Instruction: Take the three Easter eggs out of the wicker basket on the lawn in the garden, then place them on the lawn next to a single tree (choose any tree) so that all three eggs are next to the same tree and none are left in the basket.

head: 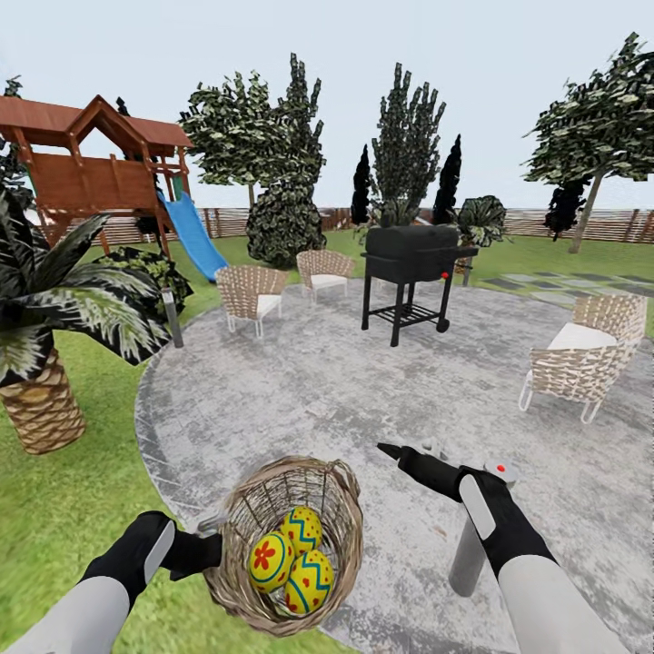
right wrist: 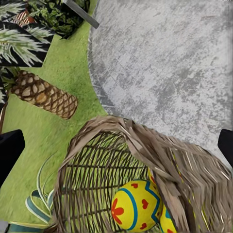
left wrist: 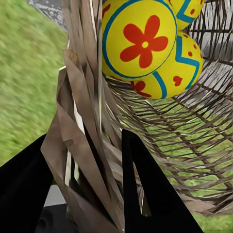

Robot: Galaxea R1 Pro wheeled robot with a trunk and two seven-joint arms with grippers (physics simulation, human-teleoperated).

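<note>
Wicker basket [head: 289,545], pinched at its left rim by left gripper [head: 204,543], best kept level to retain Easter eggs [head: 292,559]; right gripper [head: 409,452] spread wide, empty.

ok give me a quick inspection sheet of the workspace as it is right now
surface: lawn meeting a grey paved patio
job's things: three Easter eggs inside the wicker basket, which is tilted
clutter: nothing seen
grippers: left gripper shut on the basket's wall; right gripper free beside the basket
cables: nothing seen
surroundings: palm, grill, wicker chairs, playhouse slide, trees
</note>
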